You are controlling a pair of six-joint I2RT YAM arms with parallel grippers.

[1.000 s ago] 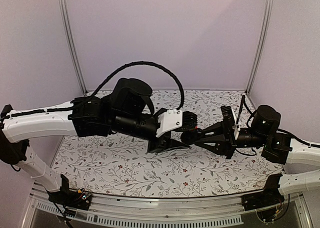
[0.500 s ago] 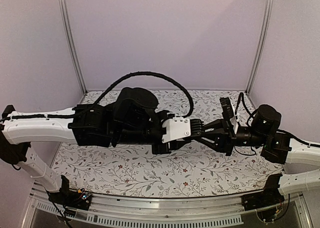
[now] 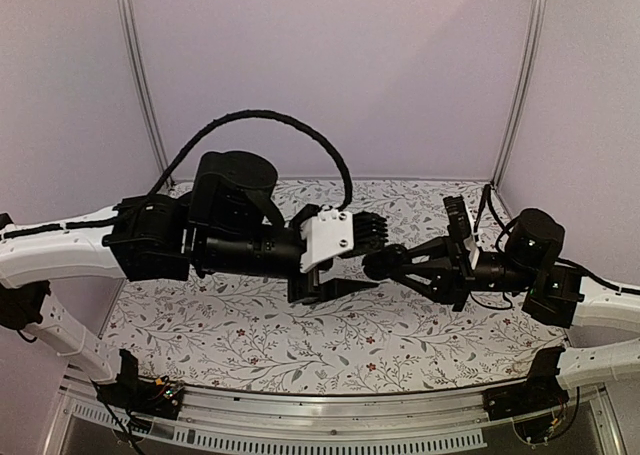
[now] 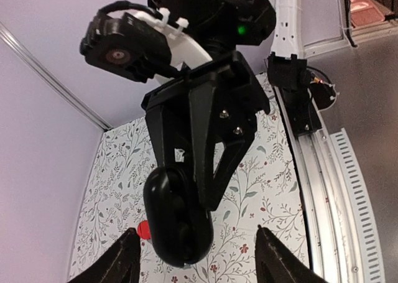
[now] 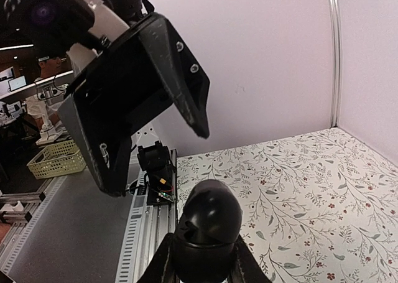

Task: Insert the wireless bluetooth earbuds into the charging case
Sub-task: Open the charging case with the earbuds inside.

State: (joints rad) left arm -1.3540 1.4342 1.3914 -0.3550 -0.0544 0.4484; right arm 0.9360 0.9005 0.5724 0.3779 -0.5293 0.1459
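The case [image 4: 177,221] sits in the air above the table [image 4: 261,190], clamped at one end by the right gripper [image 5: 205,245], whose fingers are closed narrowly on it. The left gripper [image 4: 196,229] faces the case's free end. Its fingers are spread wide, one to each side of the case and neither touching it. From the left wrist the case lies straight ahead and between the two tips, a little nearer the left-hand one. Its long axis runs along the right gripper's reach, across the line that joins the left tips. The left arm is therefore the free one and the nearer one to work on the case. The case is a glossy black oval pebble, and I cannot tell whether its lid is up. No earbuds can be picked out. A red disc [image 4: 143,231] shows just past the case's edge
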